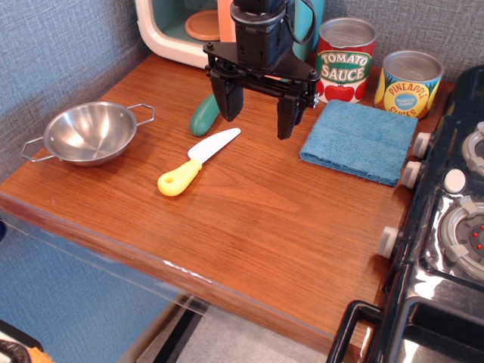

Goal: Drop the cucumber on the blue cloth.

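The cucumber (203, 116) is a small dark-green oblong lying on the wooden table, partly hidden behind my left finger. The blue cloth (359, 141) is a folded terry towel lying flat at the right, in front of two cans. My gripper (258, 113) hangs above the table between the cucumber and the cloth, its two black fingers wide apart and nothing between them. The left finger (230, 103) stands just right of the cucumber. The right finger (288, 117) stands just left of the cloth's near corner.
A yellow-handled white toy knife (197, 162) lies in front of the cucumber. A steel bowl (89, 133) sits at the left. A tomato sauce can (345, 60) and a pineapple can (408, 83) stand behind the cloth. A teal toy microwave (181, 26) is at the back. A black toy stove (454, 212) borders the right edge.
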Robot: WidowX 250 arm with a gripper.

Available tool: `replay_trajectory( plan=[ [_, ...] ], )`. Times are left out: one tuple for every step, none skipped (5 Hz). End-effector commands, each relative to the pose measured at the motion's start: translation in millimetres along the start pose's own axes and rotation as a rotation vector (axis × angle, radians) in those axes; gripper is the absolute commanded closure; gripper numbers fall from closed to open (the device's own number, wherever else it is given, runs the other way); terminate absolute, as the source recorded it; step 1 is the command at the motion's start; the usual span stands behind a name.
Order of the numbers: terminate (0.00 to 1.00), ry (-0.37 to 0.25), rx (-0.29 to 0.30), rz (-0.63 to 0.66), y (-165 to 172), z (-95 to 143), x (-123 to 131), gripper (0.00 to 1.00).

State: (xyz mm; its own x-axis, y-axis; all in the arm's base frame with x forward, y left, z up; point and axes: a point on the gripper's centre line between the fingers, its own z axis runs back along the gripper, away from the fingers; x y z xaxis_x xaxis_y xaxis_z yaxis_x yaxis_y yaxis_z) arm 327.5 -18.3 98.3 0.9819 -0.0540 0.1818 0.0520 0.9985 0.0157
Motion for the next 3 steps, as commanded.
replay_trajectory(
  plan=[
    [0.0, 0.0, 0.0, 0.0, 0.0, 0.0, 0.0, 0.0],
    [0.0, -0.017, 0.012, 0.061, 16.8, -6.9, 18.2, 0.0],
    [0.0, -0.012, 0.019, 0.167, 46.8, -18.0, 48.3, 0.0]
  ],
)
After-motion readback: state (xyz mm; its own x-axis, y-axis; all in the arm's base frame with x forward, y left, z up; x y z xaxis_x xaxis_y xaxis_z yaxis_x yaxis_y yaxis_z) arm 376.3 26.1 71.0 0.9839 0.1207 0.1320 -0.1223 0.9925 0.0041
